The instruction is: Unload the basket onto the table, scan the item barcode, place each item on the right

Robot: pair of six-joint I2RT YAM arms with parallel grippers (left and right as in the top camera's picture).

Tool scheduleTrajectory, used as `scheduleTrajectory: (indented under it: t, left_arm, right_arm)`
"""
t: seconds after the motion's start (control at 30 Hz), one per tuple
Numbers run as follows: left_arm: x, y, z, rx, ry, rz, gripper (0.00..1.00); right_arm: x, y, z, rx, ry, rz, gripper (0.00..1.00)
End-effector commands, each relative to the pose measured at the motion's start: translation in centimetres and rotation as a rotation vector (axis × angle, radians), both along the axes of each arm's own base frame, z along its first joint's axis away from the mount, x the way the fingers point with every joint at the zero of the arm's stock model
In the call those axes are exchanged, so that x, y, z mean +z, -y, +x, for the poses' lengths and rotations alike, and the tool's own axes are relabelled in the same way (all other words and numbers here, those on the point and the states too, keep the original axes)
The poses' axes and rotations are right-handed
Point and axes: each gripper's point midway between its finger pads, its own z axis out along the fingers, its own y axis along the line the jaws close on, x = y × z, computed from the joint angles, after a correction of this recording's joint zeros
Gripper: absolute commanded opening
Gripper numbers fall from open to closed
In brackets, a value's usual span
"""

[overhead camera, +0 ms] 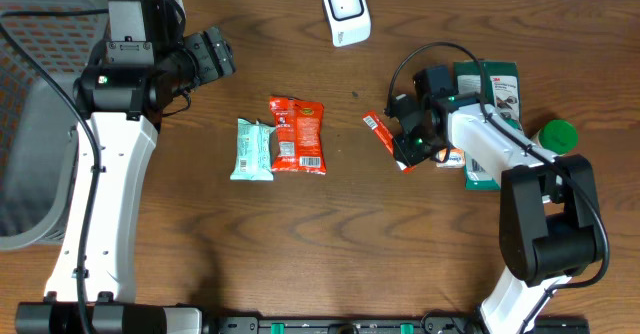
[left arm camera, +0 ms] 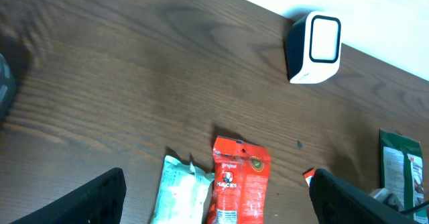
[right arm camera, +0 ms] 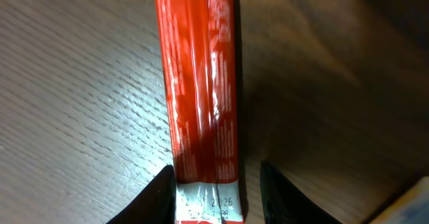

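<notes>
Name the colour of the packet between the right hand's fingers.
Red packet; clearest in right wrist view.

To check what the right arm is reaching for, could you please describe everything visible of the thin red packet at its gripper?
The red packet is a long, narrow stick with a glossy, foil-like wrapper, a lengthwise seam and a white end strip bearing printed digits. It lies flat on the table, slanted in the overhead view, left of the green pack. The right gripper straddles its white end: one finger is at its edge, the other stands slightly apart.
</notes>
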Motion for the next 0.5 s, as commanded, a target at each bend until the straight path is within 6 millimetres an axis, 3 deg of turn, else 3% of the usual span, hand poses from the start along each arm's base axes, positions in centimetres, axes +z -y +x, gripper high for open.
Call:
scheduleTrajectory:
  t: [0.0,0.2,0.43,0.47]
  left_arm:
    - [0.39,-0.17,-0.09,-0.001,0.01,0.007,0.88]
    - [0.39,-0.17,-0.09,-0.001,0.01,0.007,0.88]
    - [0.39,-0.17,-0.09,-0.001,0.01,0.007,0.88]
    - [0.39,-0.17,-0.09,-0.001,0.01,0.007,0.88]
  right_arm:
    - [-1.18,-0.01,-0.89,0.019,-0.013,-0.017,0.34]
    - [-2.06,-0.25,-1.8,0.017,-0.023,-0.038,0.28]
    - [-1.91,0.52,-1.1,-0.021,0.006,-0.095,0.01]
    - [-1.8,0.49,-1.0,-0.029,0.007,-0.093,0.01]
